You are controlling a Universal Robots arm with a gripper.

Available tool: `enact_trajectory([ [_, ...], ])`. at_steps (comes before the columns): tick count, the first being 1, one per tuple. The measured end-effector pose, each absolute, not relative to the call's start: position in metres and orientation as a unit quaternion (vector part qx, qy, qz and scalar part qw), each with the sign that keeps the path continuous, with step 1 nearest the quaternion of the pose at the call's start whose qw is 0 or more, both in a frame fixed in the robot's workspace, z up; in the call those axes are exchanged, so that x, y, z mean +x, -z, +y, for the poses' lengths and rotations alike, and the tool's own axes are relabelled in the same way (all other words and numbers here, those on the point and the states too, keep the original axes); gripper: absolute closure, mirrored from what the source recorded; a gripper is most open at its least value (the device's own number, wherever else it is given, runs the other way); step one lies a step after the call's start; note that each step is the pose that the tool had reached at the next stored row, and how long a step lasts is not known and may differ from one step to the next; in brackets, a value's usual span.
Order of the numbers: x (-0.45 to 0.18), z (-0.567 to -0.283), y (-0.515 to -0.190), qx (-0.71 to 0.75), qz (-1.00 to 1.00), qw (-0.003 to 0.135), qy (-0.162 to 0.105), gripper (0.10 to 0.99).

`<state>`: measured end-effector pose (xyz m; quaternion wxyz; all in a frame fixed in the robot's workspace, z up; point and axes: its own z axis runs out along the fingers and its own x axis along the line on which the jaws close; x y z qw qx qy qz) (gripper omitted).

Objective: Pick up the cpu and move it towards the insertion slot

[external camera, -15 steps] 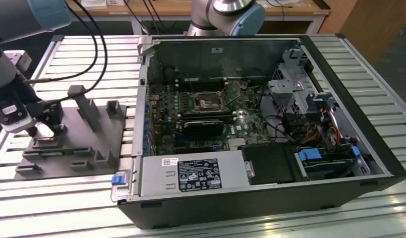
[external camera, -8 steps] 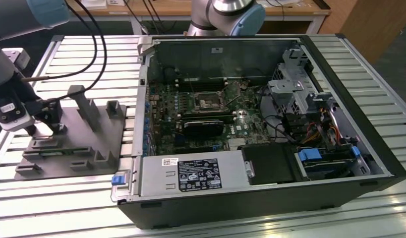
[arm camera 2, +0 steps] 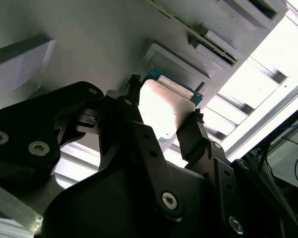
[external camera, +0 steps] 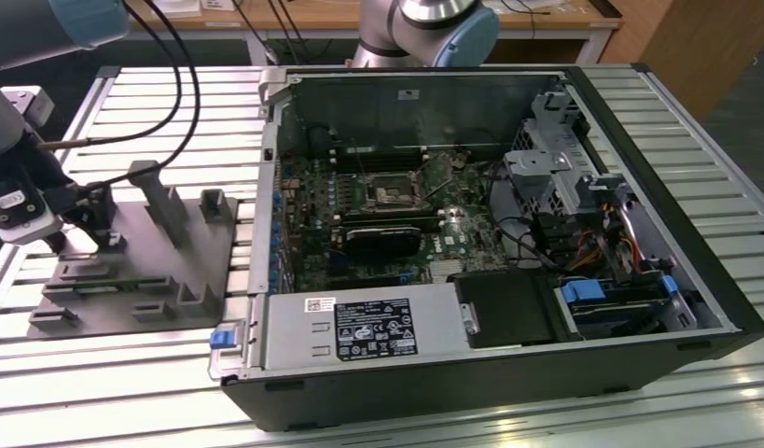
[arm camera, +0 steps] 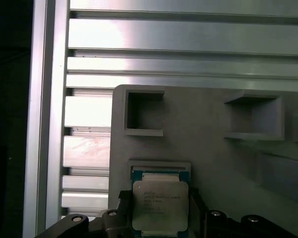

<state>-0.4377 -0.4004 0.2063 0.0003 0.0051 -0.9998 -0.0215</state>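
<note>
Pincer (arm camera 2: pixel 165 98) grips flat, silvery square cpu (arm camera: pixel 160 203).

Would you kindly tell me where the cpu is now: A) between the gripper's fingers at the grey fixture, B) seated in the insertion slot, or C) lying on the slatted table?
A: both wrist views show the cpu between the gripper's fingers, over the grey fixture, away from the insertion slot.

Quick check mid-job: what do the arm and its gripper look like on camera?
The arm is a grey tube with a light blue joint cap; black cables loop beside it, and a white block sits near its wrist. The gripper is matte black, built of angular linked plates fastened with silver screws.
</note>
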Motion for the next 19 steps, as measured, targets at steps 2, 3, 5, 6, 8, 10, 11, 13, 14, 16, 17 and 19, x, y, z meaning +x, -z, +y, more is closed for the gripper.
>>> enact_trajectory([
  [2,-0.4377,-0.4004,-0.2075,0.005,-1.000,0.000,0.022,0.541],
  [3,-0.4377,-0.4005,-0.2081,0.005,-1.000,0.000,0.022,0.541],
  [5,-0.4377,-0.4004,-0.2093,0.005,-1.000,0.000,0.022,0.541],
  [6,-0.4377,-0.4004,-0.2100,0.005,-1.000,0.000,0.022,0.541],
  [8,-0.4377,-0.4004,-0.2110,0.005,-1.000,0.000,0.022,0.541],
  [10,-0.4377,-0.4004,-0.2121,0.005,-1.000,0.000,0.022,0.541],
  [11,-0.4377,-0.4004,-0.2127,0.005,-1.000,0.000,0.022,0.541],
  [13,-0.4377,-0.4004,-0.2136,0.005,-1.000,0.000,0.022,0.541],
  [14,-0.4377,-0.4004,-0.2140,0.005,-1.000,0.000,0.022,0.541],
  [16,-0.4377,-0.4005,-0.2151,0.005,-1.000,0.000,0.022,0.541],
  [17,-0.4377,-0.4005,-0.2156,0.005,-1.000,0.000,0.022,0.541],
  [19,-0.4377,-0.4004,-0.2167,0.005,-1.000,0.000,0.022,0.541],
])
